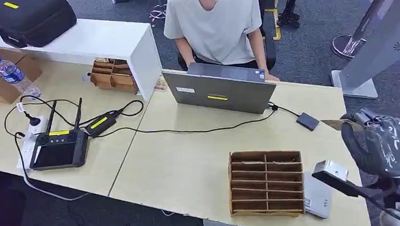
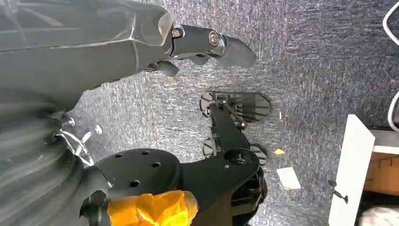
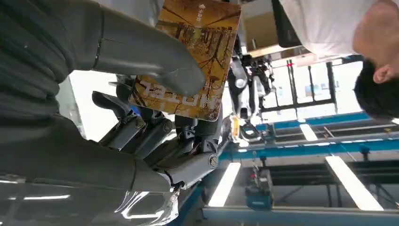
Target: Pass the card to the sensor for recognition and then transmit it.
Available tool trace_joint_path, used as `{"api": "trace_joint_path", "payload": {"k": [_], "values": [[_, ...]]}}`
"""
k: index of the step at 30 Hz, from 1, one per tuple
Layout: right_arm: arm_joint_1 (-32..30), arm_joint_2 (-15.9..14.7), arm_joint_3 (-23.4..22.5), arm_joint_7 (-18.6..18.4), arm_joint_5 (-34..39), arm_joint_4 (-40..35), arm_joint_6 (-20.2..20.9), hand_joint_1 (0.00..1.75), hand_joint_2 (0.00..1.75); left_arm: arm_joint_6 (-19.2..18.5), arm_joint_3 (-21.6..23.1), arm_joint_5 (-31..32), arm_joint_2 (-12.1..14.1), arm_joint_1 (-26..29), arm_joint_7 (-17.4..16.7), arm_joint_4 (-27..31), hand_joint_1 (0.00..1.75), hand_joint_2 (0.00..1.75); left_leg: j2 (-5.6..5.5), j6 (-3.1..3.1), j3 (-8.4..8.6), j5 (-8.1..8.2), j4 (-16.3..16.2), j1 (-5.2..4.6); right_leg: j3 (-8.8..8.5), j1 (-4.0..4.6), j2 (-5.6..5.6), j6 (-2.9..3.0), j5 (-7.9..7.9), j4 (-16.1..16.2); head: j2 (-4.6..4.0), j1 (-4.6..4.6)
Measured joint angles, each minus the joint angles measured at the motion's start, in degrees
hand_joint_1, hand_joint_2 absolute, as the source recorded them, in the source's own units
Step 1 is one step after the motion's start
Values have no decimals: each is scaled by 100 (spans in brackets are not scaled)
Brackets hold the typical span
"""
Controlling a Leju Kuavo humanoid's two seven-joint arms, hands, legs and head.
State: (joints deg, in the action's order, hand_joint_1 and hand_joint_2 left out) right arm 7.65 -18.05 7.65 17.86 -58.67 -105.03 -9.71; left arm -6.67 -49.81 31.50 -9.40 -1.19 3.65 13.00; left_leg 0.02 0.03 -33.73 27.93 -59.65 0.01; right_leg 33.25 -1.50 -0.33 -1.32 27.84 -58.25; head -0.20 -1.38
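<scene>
My right hand point(image 1: 381, 144) is raised over the table's right edge and pinches a brown card point(image 1: 339, 124), held edge-on. The card tip points toward a small black sensor point(image 1: 307, 121) on the table and stops a short way to the sensor's right. In the right wrist view the card point(image 3: 197, 52) carries an autumn-tree print, and the thumb point(image 3: 141, 52) presses it against the darker fingers. My left hand point(image 2: 94, 52) hangs over grey carpet with nothing in it and its fingers apart.
A wooden slotted card box point(image 1: 266, 183) stands near the table's front edge beside a grey device point(image 1: 318, 196). A person sits behind an open laptop point(image 1: 220, 90). A cable point(image 1: 199, 130) runs across the table to a controller point(image 1: 59, 149) at the left.
</scene>
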Motion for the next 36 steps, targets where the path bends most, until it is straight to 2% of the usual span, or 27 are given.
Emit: {"api": "trace_joint_path", "payload": {"k": [7,16,23,36], "values": [[-672,0,63,70,-186,-457,-334,175,175,13,-70,-46,-42,-7,4,0,0,175,2,-3,0,2,1,1,0,2,1,1,1,1,0,4],[-1303,22,103,105,-506,-568,-653,175,175,11,-168,-50,-74,-10,28,0,0,175,2,-7,0,5,0,2,-1,2,0,2,2,1,0,2],[-1554,50,138,-118,-1127,-254,-931,175,175,-15,-267,2,-90,-11,68,0,0,175,4,-10,2,7,0,2,0,2,4,3,2,2,0,2],[-1709,219,-92,-173,-1165,354,-1040,175,175,-33,-367,55,-92,-16,81,0,0,175,4,-10,2,7,0,2,0,3,4,4,3,1,0,0]]}}
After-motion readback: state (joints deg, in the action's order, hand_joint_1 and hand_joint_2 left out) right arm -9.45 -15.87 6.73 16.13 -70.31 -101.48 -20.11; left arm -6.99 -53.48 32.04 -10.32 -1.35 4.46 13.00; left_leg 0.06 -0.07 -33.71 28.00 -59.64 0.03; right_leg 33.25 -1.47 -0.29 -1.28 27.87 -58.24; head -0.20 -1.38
